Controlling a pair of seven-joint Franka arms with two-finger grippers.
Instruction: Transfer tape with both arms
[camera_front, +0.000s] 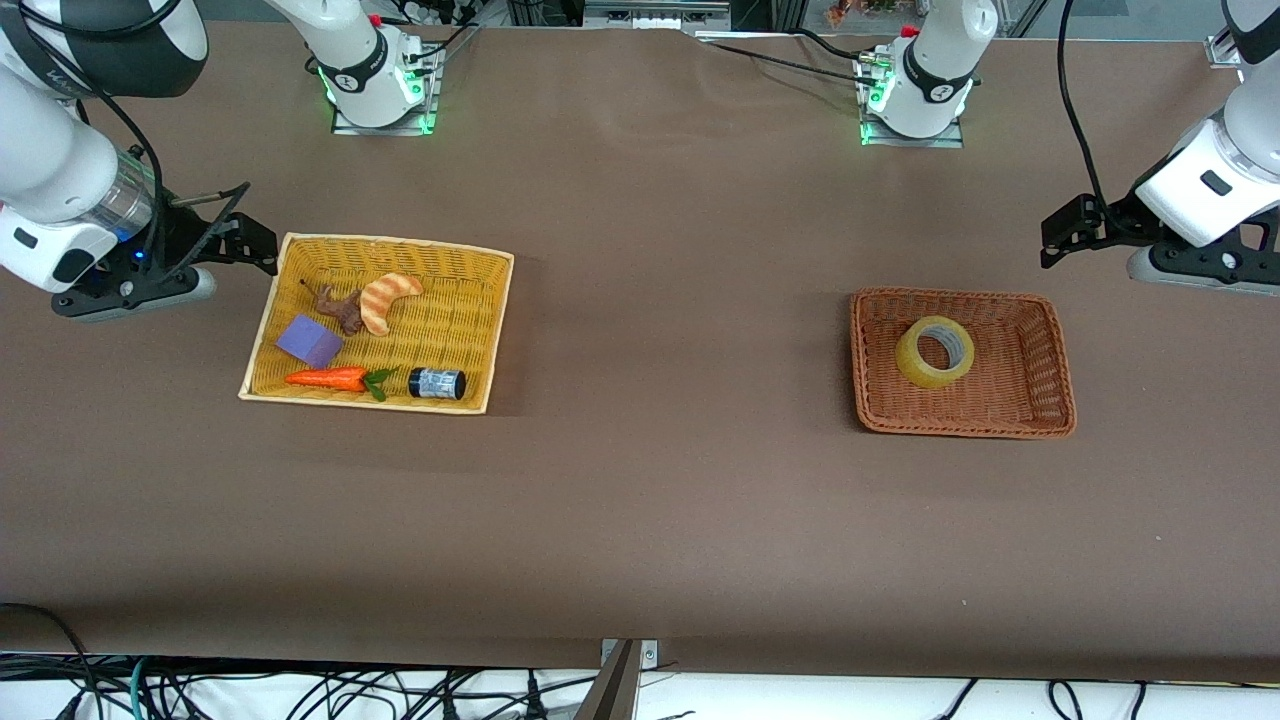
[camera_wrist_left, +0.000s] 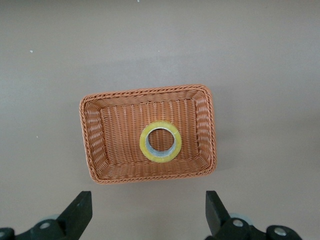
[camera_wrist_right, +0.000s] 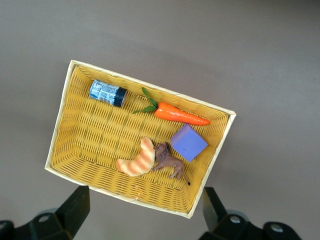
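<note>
- A brown table (camera_front: 640, 520) covered nearly the whole front view; along its edge nearest the front camera lay a white strip with black cables (camera_front: 300, 690), and the two arm bases, lit green, stood on metal plates at the edge farthest from that camera.
- The tape (camera_front: 936, 352) lay in a brown wicker basket (camera_front: 1045, 400) toward the left arm's end of the table, roughly in the middle of the basket floor and apart from its walls.
- The roll appeared to rest flat or a little tilted, its wide hole facing upward; in the left wrist view the hole showed as a full circle. Being a ring, it had no long axis across the table, and no writing could be read on it.
- The left gripper (camera_wrist_left: 149, 220) hovered over bare table beside the brown basket, its fingers spread wide apart and holding nothing.
- The right gripper (camera_wrist_right: 145, 217) hung over the table beside a yellow wicker basket (camera_front: 495, 300) at the right arm's end, fingers likewise parted and empty.
- That yellow basket held a croissant (camera_front: 388, 300), a small brown animal figure (camera_front: 342, 308), a purple block (camera_front: 309, 340), a toy carrot (camera_front: 330, 379) and a black-capped jar (camera_front: 437, 383) lying on its side.
- The jar's label bore print, too fine to read.
</note>
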